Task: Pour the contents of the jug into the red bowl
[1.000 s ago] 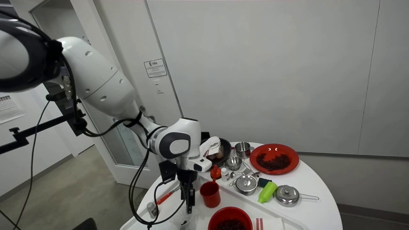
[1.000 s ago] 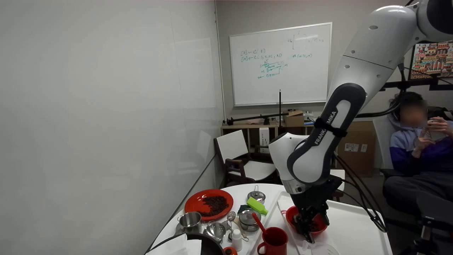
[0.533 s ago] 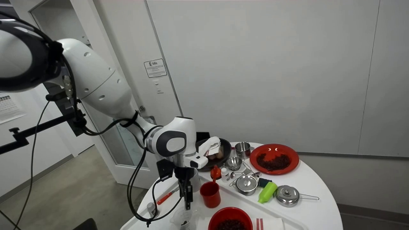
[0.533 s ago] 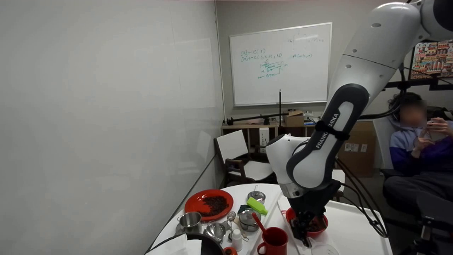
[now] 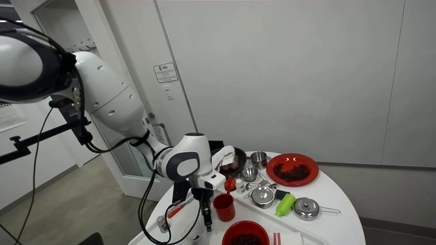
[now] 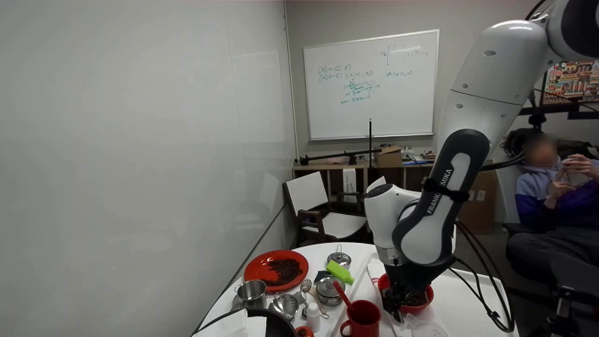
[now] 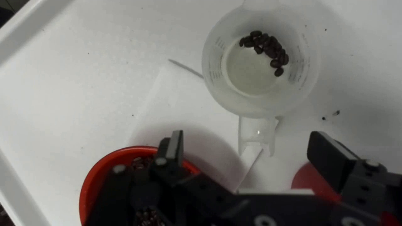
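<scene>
The clear plastic jug [image 7: 251, 102] stands upright on the white tray in the wrist view, with some dark beans at its bottom and its handle toward my gripper. The jug shows partly in both exterior views [image 5: 197, 237] [image 6: 427, 329]. My gripper [image 7: 246, 140] is open and empty, its fingers spread to either side of the handle's line and short of it. The red bowl [image 7: 91, 179] with dark beans is partly hidden behind the left finger. The bowl also shows in both exterior views [image 5: 243, 225] [image 6: 416, 310].
A red mug [image 5: 224, 207] with a red utensil stands close to my gripper. A white cloth [image 5: 289, 238] lies under the bowl. Pots [image 5: 263, 195], a green bottle [image 5: 285, 205], a red plate of beans [image 5: 279, 163] and a dark pan [image 5: 242, 158] crowd the table beyond the tray's rim [image 7: 19, 34].
My arm first drew back slightly, then came down, and the gripper tilted and shifted a little. The jug and the bowl have not moved.
</scene>
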Controlling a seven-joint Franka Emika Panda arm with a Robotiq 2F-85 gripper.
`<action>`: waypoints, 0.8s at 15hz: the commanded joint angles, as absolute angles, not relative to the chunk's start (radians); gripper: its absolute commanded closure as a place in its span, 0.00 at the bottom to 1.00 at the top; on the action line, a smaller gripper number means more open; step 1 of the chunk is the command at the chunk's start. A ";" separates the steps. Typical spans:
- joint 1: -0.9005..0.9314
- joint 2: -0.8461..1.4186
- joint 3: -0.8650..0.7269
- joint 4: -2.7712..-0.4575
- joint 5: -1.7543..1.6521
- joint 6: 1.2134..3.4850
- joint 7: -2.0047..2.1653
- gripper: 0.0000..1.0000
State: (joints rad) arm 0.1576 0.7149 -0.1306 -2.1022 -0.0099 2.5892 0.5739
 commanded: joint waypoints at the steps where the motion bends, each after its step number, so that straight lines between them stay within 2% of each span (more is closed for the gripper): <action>1: 0.190 0.757 -0.167 -2.110 0.012 2.694 0.621 0.00; 5: 0.186 0.796 -0.171 -2.098 0.028 2.733 0.625 0.00; 6: 0.183 0.805 -0.168 -2.093 0.034 2.731 0.621 0.21; 9: 0.168 0.814 -0.155 -2.087 0.051 2.715 0.601 0.40; 12: 0.162 0.820 -0.149 -2.083 0.060 2.702 0.591 0.63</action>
State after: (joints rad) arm 0.1647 0.8022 -0.1548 -2.1028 0.0235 2.7097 0.6144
